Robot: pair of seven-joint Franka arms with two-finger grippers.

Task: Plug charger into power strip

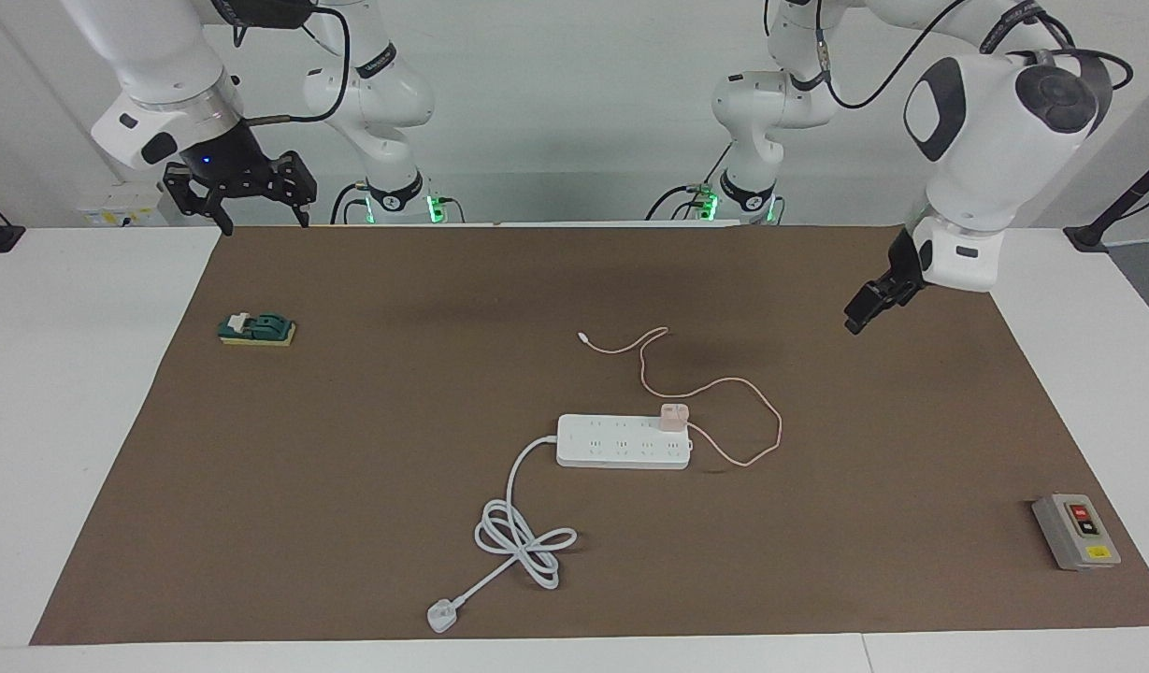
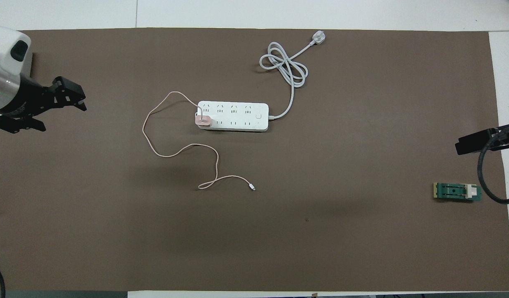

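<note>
The charger [image 1: 674, 416] sits in the end socket of the power strip [image 1: 624, 441], the end toward the left arm, and it looks seated, so the job appears done. The left gripper [image 1: 864, 308] hangs empty over bare mat, well apart from the strip, fingers apart. The right gripper [image 1: 242, 192] waits over the mat's side edge by its own base, fingers spread too.

What could spoil it? That thin pink cable [image 2: 155, 140] loops wide toward the left arm's end of the surface. A low sweep there could snag the loop and tug the charger loose. The strip is light and unanchored, so a pull might drag it as well.

Room to move is generous. The brown mat [image 1: 368, 486] is open around the strip; the coiled white cord [image 1: 523, 537], the grey switch box [image 1: 1076, 531] and the green block [image 1: 256, 328] all lie near its edges, well apart.
</note>
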